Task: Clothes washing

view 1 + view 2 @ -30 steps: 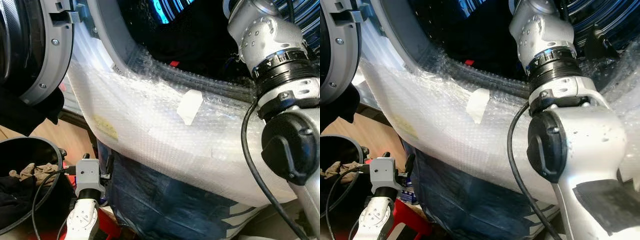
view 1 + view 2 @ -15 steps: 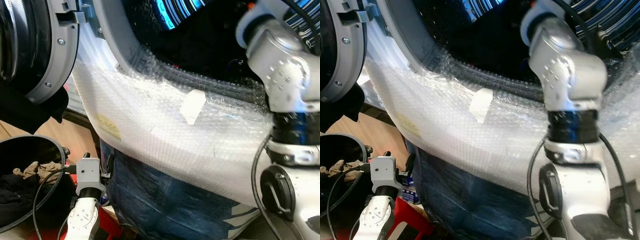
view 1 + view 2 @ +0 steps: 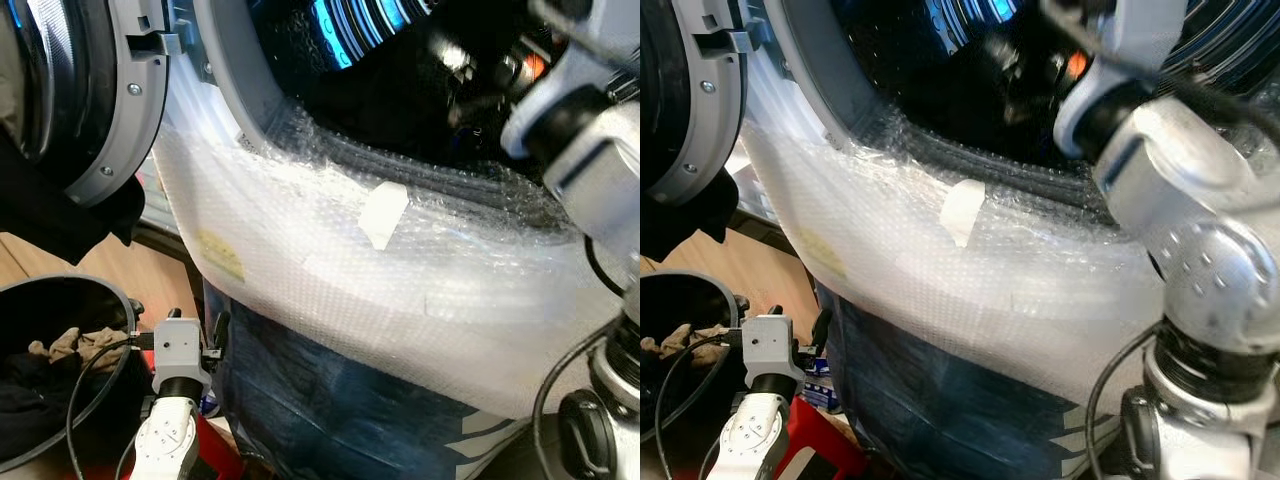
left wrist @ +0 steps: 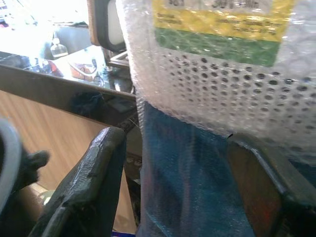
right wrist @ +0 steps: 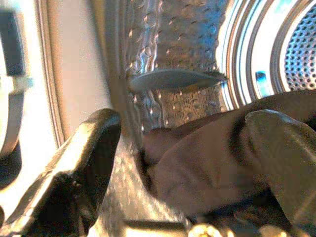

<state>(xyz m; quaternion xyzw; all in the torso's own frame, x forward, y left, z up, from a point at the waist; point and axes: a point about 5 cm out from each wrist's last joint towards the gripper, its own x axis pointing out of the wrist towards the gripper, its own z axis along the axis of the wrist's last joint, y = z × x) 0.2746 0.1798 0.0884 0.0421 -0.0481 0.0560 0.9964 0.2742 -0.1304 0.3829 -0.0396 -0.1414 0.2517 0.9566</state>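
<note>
The right silver arm (image 3: pixel 1200 200) is reaching over the bubble-wrapped white front of the washing machine (image 3: pixel 420 280) and into its round drum opening (image 3: pixel 400 80). In the right wrist view the right pincer (image 5: pixel 187 163) is standing with its fingers (image 5: pixel 84 163) apart inside the perforated steel drum (image 5: pixel 296 54), straddling a dark brown garment (image 5: pixel 207 158) lying on the drum floor; the fingers are not clamped on it.

The left pincer (image 4: pixel 173 177) is hanging low beside the blue plastic sheeting (image 3: pixel 330 400) under the machine front, fingers spread and empty. Left of the machine, a round black laundry basket (image 3: pixel 95 290) is holding beige and dark clothes (image 3: pixel 70 345).

Risks, as judged:
- The garment is bunching near the drum lip; a trailing fold could be dragging out with the arm or catching in the seal.
- The arm's black cable (image 3: pixel 1110 390) is running close to the machine front and could be snagging the loose bubble wrap.
- The grey-rimmed door (image 3: pixel 100 110) is standing open left of the opening, within reach of a swinging elbow.
</note>
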